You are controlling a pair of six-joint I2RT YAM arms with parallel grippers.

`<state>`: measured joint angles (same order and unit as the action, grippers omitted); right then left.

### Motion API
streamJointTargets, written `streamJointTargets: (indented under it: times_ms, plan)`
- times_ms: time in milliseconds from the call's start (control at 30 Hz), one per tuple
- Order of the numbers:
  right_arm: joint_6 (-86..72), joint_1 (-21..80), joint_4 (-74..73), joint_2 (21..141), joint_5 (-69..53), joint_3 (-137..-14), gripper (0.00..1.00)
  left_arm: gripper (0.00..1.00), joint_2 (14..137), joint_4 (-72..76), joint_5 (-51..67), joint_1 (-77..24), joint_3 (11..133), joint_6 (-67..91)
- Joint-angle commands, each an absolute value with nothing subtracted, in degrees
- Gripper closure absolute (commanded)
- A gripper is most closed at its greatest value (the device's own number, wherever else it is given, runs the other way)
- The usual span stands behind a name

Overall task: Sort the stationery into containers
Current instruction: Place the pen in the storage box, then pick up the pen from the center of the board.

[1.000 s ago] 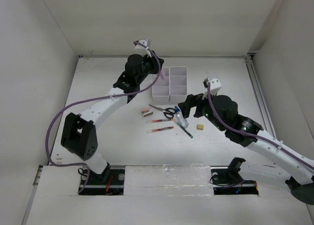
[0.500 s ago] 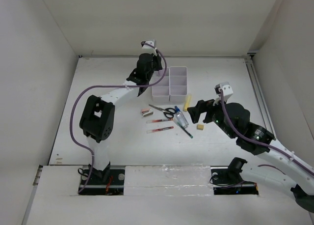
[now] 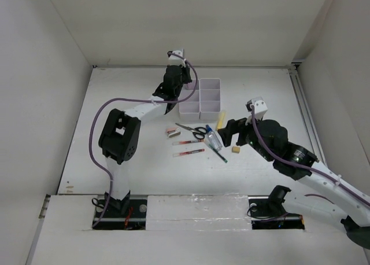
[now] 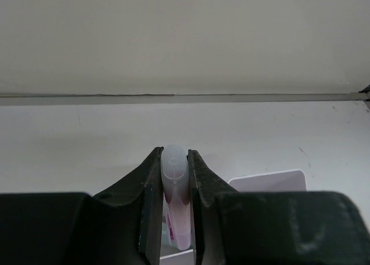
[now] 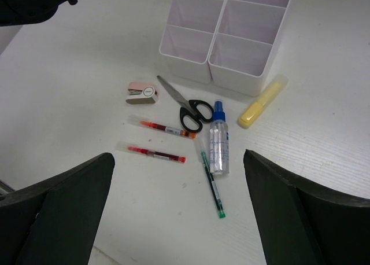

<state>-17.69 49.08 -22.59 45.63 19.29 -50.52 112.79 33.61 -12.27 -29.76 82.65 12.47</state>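
1. Right gripper [image 3: 224, 134]: nearest me, hovering over the loose stationery on the table [image 3: 127, 161]. Its fingers [image 5: 63, 207] are spread wide with nothing between them.
2. Small yellow eraser [image 3: 236, 150]: flat on the table, just below that gripper's fingers in the top view.
3. Dark pen [image 5: 211, 184]: lies diagonally with its green tip toward me and its far end just beside the bottle.
4. Nearer red-white pen [image 5: 155, 153]: left of the dark pen.
5. Farther red-white pen [image 5: 165, 128]: roughly parallel to the nearer one, its orange end near the scissors' handles.
6. Blue-capped clear bottle [image 5: 219, 143]: on its side, cap pointing away from me.
7. Black-handled scissors [image 5: 188, 106]: blades together and aimed far-left, handles just beside the bottle cap.
8. Pink stapler [image 5: 143, 92]: left of the scissor blades, not touching them.
9. Yellow bar [image 5: 262, 102]: lies tilted, with its far end by the near right corner of the block.
10. White six-compartment block [image 5: 237, 71]: stands beyond all the loose items.
11. Left gripper [image 4: 174, 155]: farthest from me, at the block's far left corner. It is clamped on a pink bar [image 4: 175, 178] with a translucent cap, held upright. I cannot tell whether the bar's lower end is inside a compartment.
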Motion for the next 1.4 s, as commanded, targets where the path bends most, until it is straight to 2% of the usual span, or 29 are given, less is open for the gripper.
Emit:
streamJointTargets:
  times_ms: [0, 100, 167, 200, 300, 333, 400, 467, 600, 633, 767, 867, 967, 1200, 1367]
  plan:
    - [-16.7, 48.78, -20.13, 45.0, 18.37, -50.71, 0.0, 1.0, 113.2, 37.35, -14.32, -29.44, 84.2, 12.3]
    - [-16.7, 48.78, -19.6, 45.0, 17.85, -50.71, 0.0, 0.99, 113.73, 37.88, -14.94, -29.44, 84.2, 12.3]
    - [-16.7, 48.78, -19.6, 45.0, 17.84, -50.71, 0.0, 0.91, 114.26, 37.88, -14.94, -29.44, 84.2, 12.3]
    - [-16.7, 48.78, -19.6, 45.0, 17.84, -50.71, 0.0, 0.77, 114.26, 37.88, -14.94, -29.44, 83.68, 12.3]
    - [-16.7, 48.78, -19.08, 45.61, 17.32, -50.71, 0.0, 0.59, 112.07, 39.02, -13.54, -29.44, 81.48, 13.36]
    - [-16.7, 48.78, -19.07, 45.62, 17.31, -50.71, 0.0, 0.44, 110.93, 39.02, -12.93, -29.44, 80.87, 13.36]
    - [-16.7, 48.78, -19.07, 47.1, 17.31, -50.71, 0.0, 0.31, 110.39, 39.81, -12.92, -29.44, 80.16, 13.89]
    - [-16.7, 48.25, -18.54, 47.81, 17.31, -50.19, 0.0, 0.23, 108.38, 39.81, -12.92, -29.44, 79.46, 13.89]
    - [-19.5, 45.54, -19.24, 50.26, 18.8, -49.57, 0.0, 0.14, 103.99, 39.81, -12.39, -30.06, 77.96, 14.41]
    - [-21.69, 44.74, -20.21, 52.36, 19.59, -50.09, 0.0, 0.02, 103.02, 39.81, -12.39, -30.06, 77.09, 14.94]
    - [-26.62, 41.49, -24.16, 58.52, 24.08, -51.42, 0.0, 0.0, 97.13, 34.91, -14.05, -31.72, 76.9, 16.25]
    - [-27.15, 38.42, -23.47, 64.48, 22.86, -52.73, 0.0, 0.0, 93.26, 23.85, -14.06, -31.73, 80.85, 20.29]
    - [-27.94, 36.39, -22.32, 70.11, 20.92, -54.22, 0.04, 0.0, 89.05, 13.64, -15.03, -31.73, 82.71, 24.34]
    - [-34.45, 36.39, -16.61, 79.61, 24.43, -56.24, 0.18, 0.0, 75.68, 7.67, -10.72, -31.73, 74.8, 28.64]
    - [-37.96, 35.78, -17.22, 88.4, 27.59, -60.99, 0.24, 0.0, 70.59, 1.59, -8.62, -31.73, 73.74, 29.7]
